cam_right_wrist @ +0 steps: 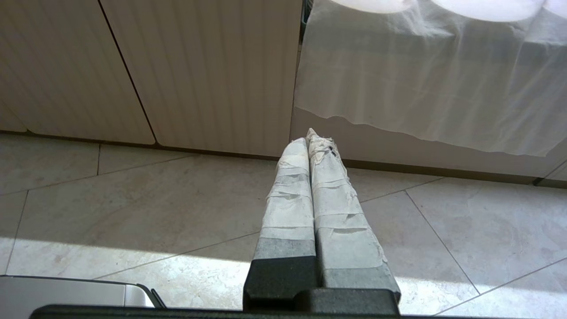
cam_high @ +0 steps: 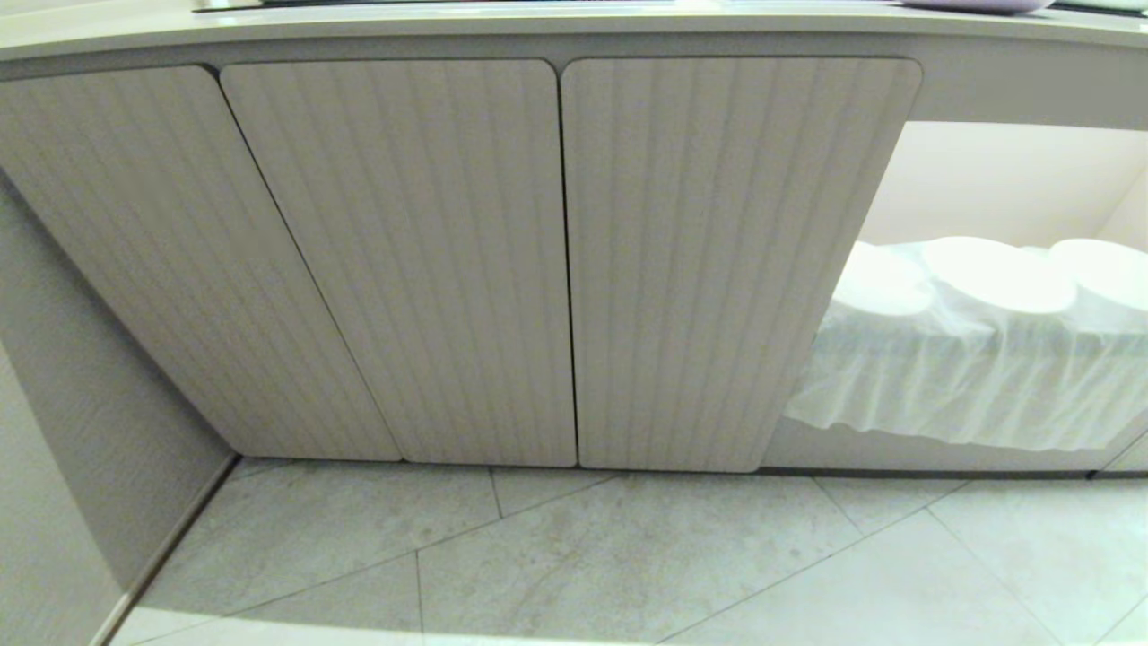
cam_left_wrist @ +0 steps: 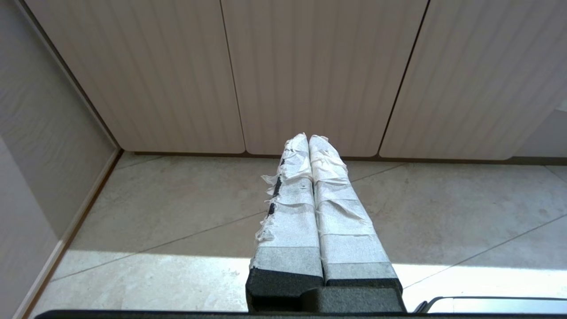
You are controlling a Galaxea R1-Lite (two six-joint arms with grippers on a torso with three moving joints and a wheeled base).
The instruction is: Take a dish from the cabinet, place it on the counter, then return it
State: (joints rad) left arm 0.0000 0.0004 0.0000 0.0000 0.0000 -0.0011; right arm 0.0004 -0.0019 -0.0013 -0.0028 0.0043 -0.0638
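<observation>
Cabinet (cam_high: 556, 260) in front of me: three ribbed, round-cornered doors, all closed flush under the edge of the counter (cam_high: 448, 31). The dish is not visible in any view, so I cannot tell where it sits. A shallow pale rim (cam_high: 978, 4) shows at the far right on the counter top, cut off by the picture edge; cannot identify it. To the right of the doors, a lit doorless compartment (cam_high: 1004, 179) holds stacked white plates (cam_high: 995, 274) under a clear plastic sheet (cam_high: 969, 386) that drapes over the shelf front. My left gripper (cam_left_wrist: 308, 138) hangs low over the tiled floor (cam_high: 574, 556), pointing at the base of the doors; its tape-wrapped fingers (cam_left_wrist: 290, 212) are pressed together with nothing between them. My right gripper (cam_right_wrist: 311, 138) hangs likewise, pointing at the seam between the rightmost door and the open compartment, fingers (cam_right_wrist: 341, 221) pressed together and empty. Neither arm appears in the head view. A wall (cam_high: 81, 404) meets the cabinet on my left.
</observation>
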